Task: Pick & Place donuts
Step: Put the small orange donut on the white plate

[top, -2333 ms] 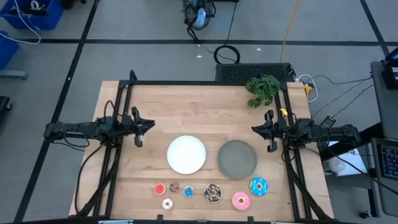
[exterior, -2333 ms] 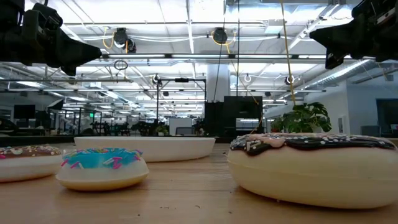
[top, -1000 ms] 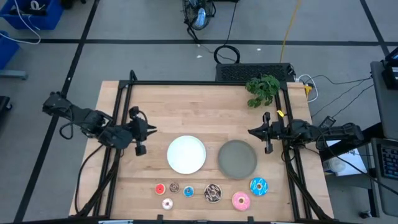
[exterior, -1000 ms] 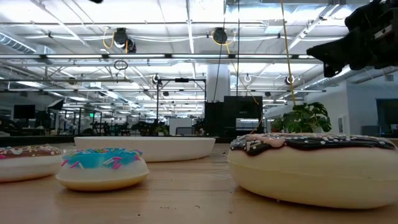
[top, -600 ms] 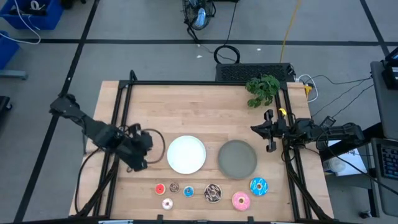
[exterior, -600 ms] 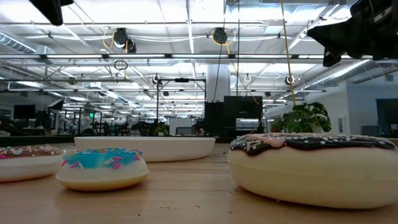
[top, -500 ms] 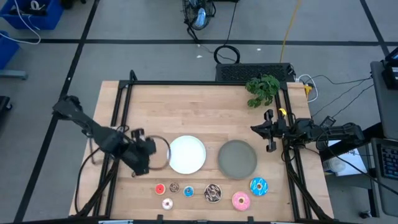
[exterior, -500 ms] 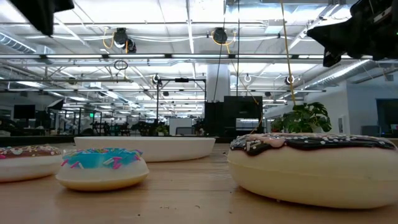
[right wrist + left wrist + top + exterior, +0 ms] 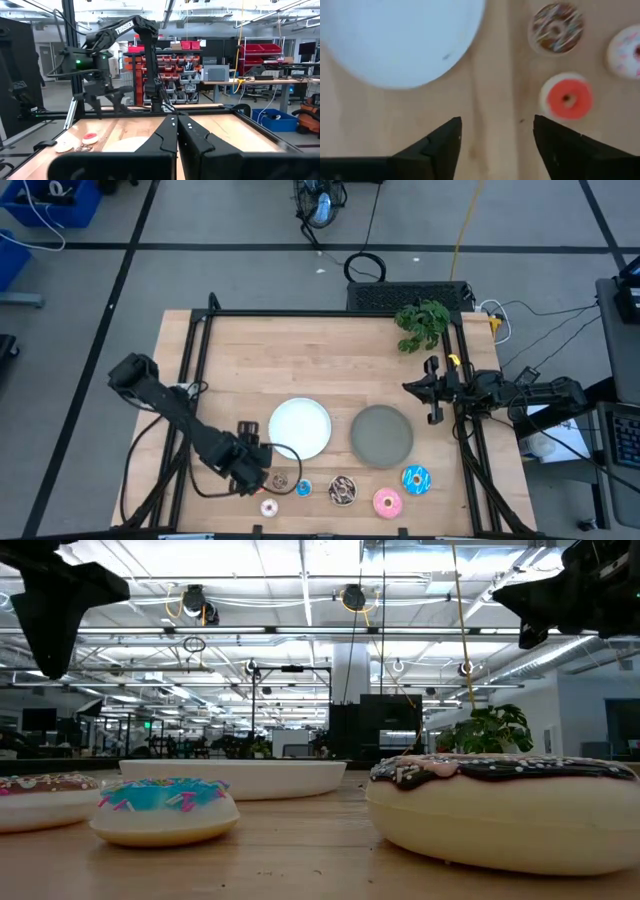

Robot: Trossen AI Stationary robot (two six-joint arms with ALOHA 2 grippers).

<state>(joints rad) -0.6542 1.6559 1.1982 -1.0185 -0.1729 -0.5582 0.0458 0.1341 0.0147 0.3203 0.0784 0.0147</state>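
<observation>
The left gripper [image 9: 252,477] has swung toward six o'clock, jaws apart, probably above the red donut [image 9: 566,96]; plates empty, right gripper [image 9: 432,392] shut.

Right gripper [image 9: 177,131] foreground, two dark fingers pressed together, nothing between. Beyond: wooden table [image 9: 235,131]. Left arm [image 9: 107,47] far side, its gripper [image 9: 106,103] pointing down above table, fingers apart. Below it: red donut [image 9: 90,138], pale donut [image 9: 65,146], white plate [image 9: 131,145] edge. Background: red bin shelving [image 9: 262,54], workbenches.
</observation>
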